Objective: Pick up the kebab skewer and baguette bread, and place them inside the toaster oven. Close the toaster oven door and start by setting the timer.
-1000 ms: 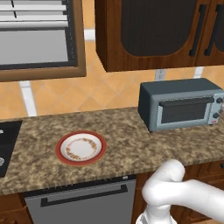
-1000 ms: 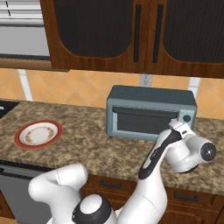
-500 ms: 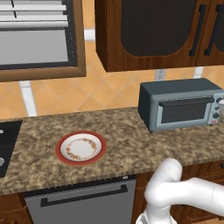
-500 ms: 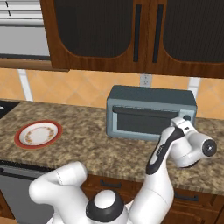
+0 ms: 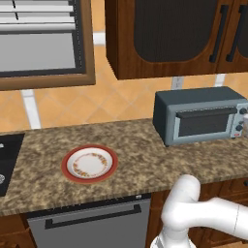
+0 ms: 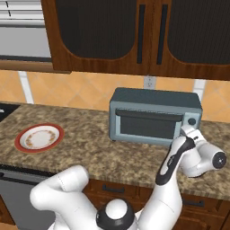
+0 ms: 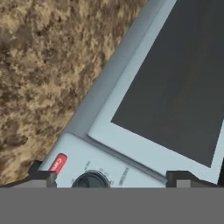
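With the toaster oven door [image 6: 149, 126] seen shut on the counter [image 6: 90, 148], the wide-open, empty gripper [image 7: 111, 180] is held at a knob [image 7: 91, 180], probably the timer, which must next be grasped.

oven [image 5: 199, 115]: we see a grey-blue box upright at the counter's back, knobs on its right side
door [image 6: 149, 126]: dark glass, shut, bar handle along top
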Motion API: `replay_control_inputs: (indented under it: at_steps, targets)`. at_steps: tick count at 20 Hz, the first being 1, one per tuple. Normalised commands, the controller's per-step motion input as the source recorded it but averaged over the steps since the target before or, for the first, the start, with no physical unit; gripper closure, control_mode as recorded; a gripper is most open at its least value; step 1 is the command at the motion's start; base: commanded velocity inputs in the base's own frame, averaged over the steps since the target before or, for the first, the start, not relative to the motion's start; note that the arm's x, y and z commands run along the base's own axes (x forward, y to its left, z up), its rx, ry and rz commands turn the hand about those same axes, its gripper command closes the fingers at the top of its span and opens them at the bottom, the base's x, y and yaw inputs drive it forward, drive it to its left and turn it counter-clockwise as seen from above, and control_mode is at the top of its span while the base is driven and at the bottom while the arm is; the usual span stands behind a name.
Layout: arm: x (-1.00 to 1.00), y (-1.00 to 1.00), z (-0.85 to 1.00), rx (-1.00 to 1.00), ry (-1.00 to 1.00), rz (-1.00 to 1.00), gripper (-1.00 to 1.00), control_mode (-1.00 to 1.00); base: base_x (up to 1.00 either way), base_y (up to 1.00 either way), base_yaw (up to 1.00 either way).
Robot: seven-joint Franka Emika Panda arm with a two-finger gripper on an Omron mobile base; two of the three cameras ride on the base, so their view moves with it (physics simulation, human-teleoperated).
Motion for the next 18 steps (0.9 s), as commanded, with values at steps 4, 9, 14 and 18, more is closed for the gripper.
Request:
replay_control_inputs:
  at_steps: [4, 9, 14, 18]
  targets:
    - [0.21, -0.02, -0.11, 0.01, -0.04, 0.0, -1.0, -1.0, 0.0, 0.0, 0.0]
    - [0.17, -0.15, -0.06, 0.0, -0.05, 0.0, -1.0, -1.0, 0.0, 0.0, 0.0]
    - [0.23, -0.17, -0.11, 0.0, -0.04, 0.0, -1.0, -1.0, 0.0, 0.0, 0.0]
    - [0.16, -0.07, -0.14, 0.0, -0.04, 0.0, -1.0, -1.0, 0.0, 0.0, 0.0]
